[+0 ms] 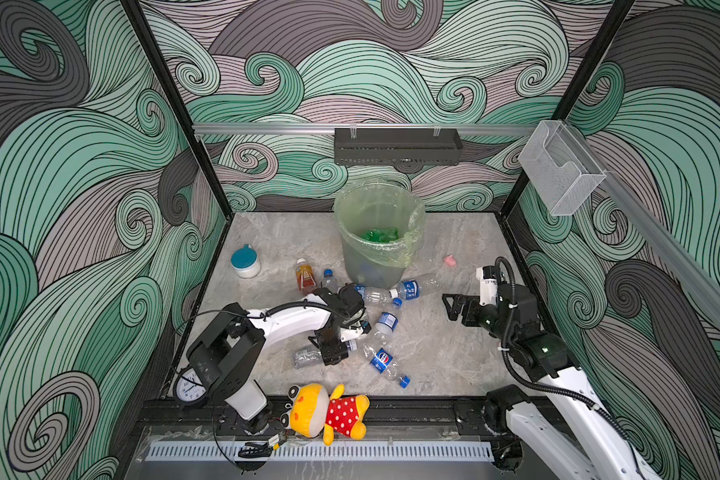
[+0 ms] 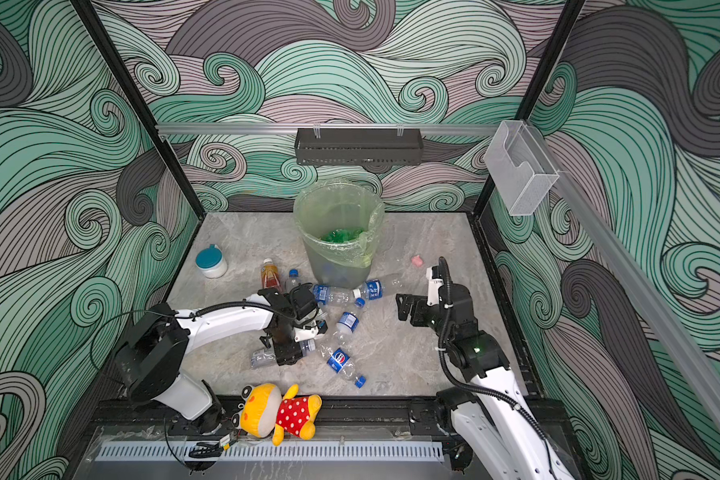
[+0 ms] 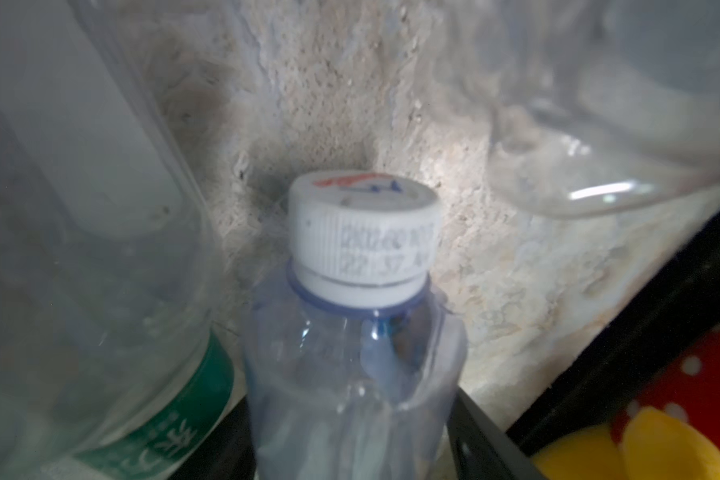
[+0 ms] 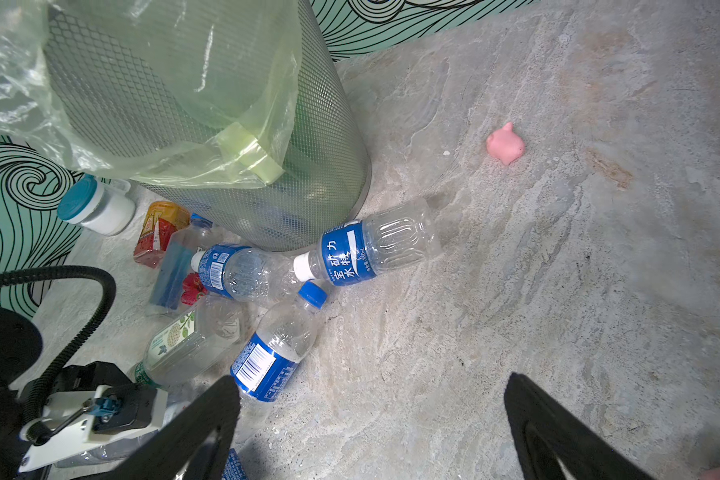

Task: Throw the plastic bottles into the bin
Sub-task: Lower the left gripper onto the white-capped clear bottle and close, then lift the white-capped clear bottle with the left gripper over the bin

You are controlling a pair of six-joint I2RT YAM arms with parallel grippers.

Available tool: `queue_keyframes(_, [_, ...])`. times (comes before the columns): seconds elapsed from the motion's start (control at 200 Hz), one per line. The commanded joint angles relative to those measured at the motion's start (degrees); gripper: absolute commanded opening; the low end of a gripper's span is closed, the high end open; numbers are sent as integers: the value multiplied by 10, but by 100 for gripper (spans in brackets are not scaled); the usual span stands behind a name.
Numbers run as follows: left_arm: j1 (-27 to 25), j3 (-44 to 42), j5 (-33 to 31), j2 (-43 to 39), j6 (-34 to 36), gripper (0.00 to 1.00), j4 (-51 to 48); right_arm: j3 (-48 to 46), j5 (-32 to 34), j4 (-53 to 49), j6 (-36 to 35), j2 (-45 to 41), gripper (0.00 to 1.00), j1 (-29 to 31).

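Left gripper: lowered to the table, jaws standing on either side of a clear bottle that lies on its side. Whether they already pinch it cannot be told. Right gripper: well apart to the side, jaws spread wide, empty. The bin stands beyond the left gripper, farther from the arm bases, with green bottles showing inside. Several plastic bottles lie scattered between gripper and bin. A blue-labelled bottle lies just beside the gripper, on the right arm's side, and a green-labelled bottle lies close on the other flank. The straddled bottle looks empty, so it is probably light, thin-walled and smooth, and apt to buckle or slip under a hard squeeze. The stiffest hold is likely the shoulder just below the white cap, with the body behind it the softer place.
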Motion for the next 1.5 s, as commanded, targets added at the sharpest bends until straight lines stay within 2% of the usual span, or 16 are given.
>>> queue_keyframes(0.0, [-4, -1, -7, 7, -9, 69, 12, -5, 7, -3, -1, -8, 100, -5])
queue_keyframes(0.21, [-5, -9, -6, 10, -5, 64, 23, -7, 10, -4, 0, -16, 100, -8])
queue_keyframes(0.38, [-5, -11, -10, -6, -7, 55, 24, -12, 13, -9, 1, -25, 100, -10])
queue_keyframes(0.646, [-5, -17, -37, -107, -25, 50, 14, -10, 13, -10, 1, -27, 100, -13])
queue_keyframes(0.916, [43, -40, -52, -330, -106, 49, 50, -4, 6, -10, 0, -17, 100, -14])
queue_keyframes(1.041, [93, -55, -21, -426, -163, 48, 101, 1, -5, -9, -1, -3, 100, -14])
queue_keyframes(1.131, [107, -75, -1, -488, -194, 49, 164, 12, -17, -12, -3, 9, 100, -14])
queue_keyframes(1.201, [113, -52, 14, -515, -216, 50, 192, 22, -22, -15, -4, 17, 100, -14])
queue_keyframes(1.271, [116, 6, 23, -509, -225, 50, 201, 28, -25, -17, -3, 22, 100, -14])
queue_keyframes(1.331, [117, 75, 22, -471, -214, 49, 195, 29, -26, -13, 0, 25, 100, -14])
queue_keyframes(1.406, [118, 179, 21, -393, -189, 48, 187, 27, -32, -7, 5, 27, 100, -14])
queue_keyframes(1.497, [129, 324, 41, -257, -169, 49, 203, 29, -41, -5, 7, 30, 100, -14])
